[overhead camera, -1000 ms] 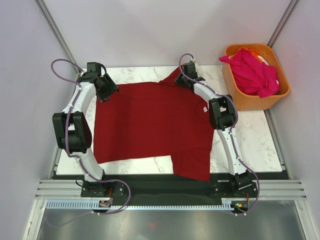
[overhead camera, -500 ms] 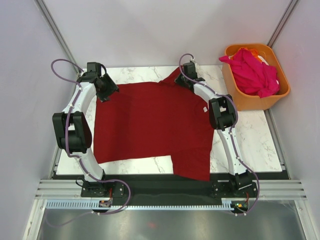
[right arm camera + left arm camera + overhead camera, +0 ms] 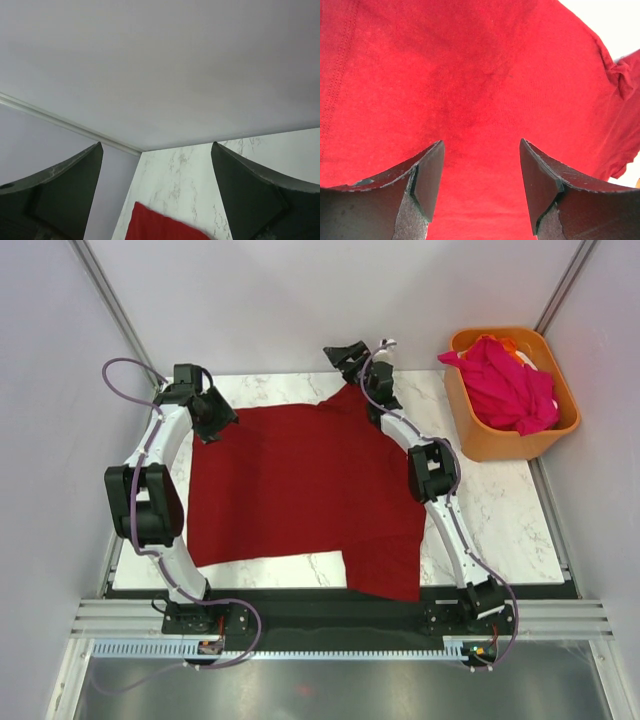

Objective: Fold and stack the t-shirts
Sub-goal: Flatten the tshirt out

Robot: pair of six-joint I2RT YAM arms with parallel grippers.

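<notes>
The dark crimson t-shirt [image 3: 300,490] lies spread flat on the marble table, its near right part hanging over the front edge. My left gripper [image 3: 222,426] is open at the shirt's far left corner; the left wrist view shows its jaws [image 3: 480,150] apart just above red cloth [image 3: 470,75], holding nothing. My right gripper [image 3: 343,354] is open and empty, raised above the shirt's far edge and facing the back wall; the right wrist view [image 3: 156,165] shows only a red corner [image 3: 160,227] below it. The magenta pink t-shirt [image 3: 508,385] lies bunched in the tub.
The orange plastic tub [image 3: 562,426] stands at the far right of the table. Bare marble [image 3: 500,520] shows right of the crimson shirt and along the far edge [image 3: 200,175]. Grey walls close in the back and both sides.
My right gripper has lifted off the shirt's far right part and swung up and left toward the back wall; its arm has shifted left. The left arm and shirt have not moved.
</notes>
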